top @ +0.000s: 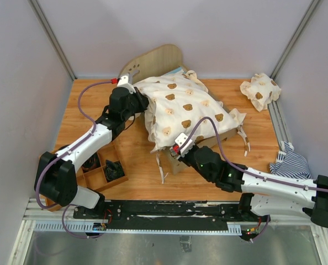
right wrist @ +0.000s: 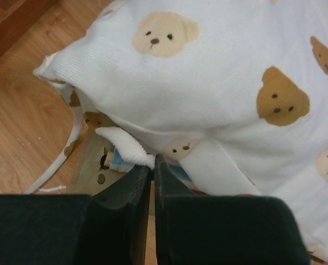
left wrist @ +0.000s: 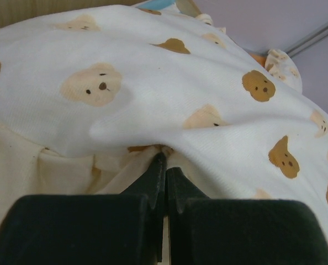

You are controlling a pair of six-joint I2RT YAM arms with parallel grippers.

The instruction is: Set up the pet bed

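Plywood pet bed [top: 158,58]; overhead-only striped cloth [top: 291,163]

Nothing here can be read: no words, labels, brand marks or numbers show on anything in the three views. The only marking is the bear-face print on the cream cover [top: 186,107], which is a pattern and not lettering.

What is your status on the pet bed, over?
Left fingers shut, pinching the bear-print cover. Right fingers shut at its near corner. Pet bed mostly draped by it. Pillow apart, far right corner.
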